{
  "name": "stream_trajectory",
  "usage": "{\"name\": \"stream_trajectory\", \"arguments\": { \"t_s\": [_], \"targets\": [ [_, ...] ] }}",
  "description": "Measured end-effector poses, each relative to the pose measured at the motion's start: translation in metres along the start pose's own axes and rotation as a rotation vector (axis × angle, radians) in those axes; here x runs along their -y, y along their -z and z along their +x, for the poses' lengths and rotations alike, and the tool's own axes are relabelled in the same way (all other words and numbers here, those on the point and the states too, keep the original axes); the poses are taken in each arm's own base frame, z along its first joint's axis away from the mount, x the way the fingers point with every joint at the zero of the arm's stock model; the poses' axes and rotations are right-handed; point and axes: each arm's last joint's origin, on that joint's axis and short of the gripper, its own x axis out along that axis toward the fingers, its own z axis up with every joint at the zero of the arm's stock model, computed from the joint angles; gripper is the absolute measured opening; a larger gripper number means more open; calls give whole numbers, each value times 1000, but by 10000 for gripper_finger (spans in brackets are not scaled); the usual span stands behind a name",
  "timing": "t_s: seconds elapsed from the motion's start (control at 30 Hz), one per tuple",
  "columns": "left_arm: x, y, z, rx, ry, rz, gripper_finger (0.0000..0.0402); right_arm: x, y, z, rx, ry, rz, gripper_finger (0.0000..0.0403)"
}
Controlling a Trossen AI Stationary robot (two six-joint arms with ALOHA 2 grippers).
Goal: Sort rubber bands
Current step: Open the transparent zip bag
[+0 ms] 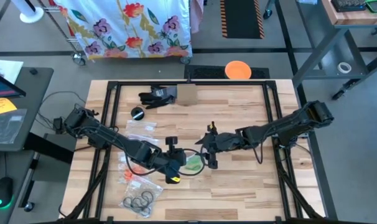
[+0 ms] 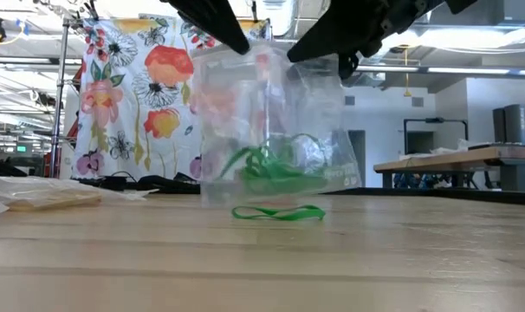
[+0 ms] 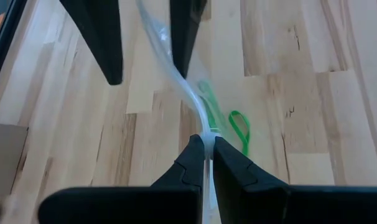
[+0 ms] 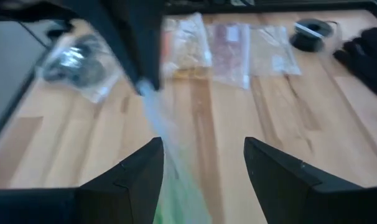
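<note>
Centrally, left gripper [image 3: 205,144] pinches clear bag [image 2: 275,121] of green rubber bands [image 2: 267,166]; right gripper [image 4: 204,163] spread beside it.

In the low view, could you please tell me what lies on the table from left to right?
Flat clear bag → loose green rubber band; the clear bag with green rubber bands inside hangs from the left gripper, so it has no place.

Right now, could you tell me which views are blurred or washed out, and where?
Right wrist view: the clear bag and the other arm are smeared by blur. Left wrist view: sharp on the left gripper pinching the bag. Low view: the green rubber band on the table reads clearly, as does the bag.
</note>
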Motion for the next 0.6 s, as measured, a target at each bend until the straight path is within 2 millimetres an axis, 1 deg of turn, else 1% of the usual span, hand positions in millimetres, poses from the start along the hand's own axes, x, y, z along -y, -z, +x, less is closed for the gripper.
{"name": "stream_trajectory", "arguments": {
  "t_s": [0.13, 0.37, 0.6],
  "targets": [
    [0, 0, 0, 1, 5, 16, 5, -1, -1, 0, 7, -3, -16, 216],
    [-2, 1, 1, -13, 3, -1, 5, -5, -17, -5, 68, -17, -37, 216],
    [-2, 1, 1, -17, 5, -9, 5, -6, -23, -7, 90, -23, -27, 216]
  ]
}}
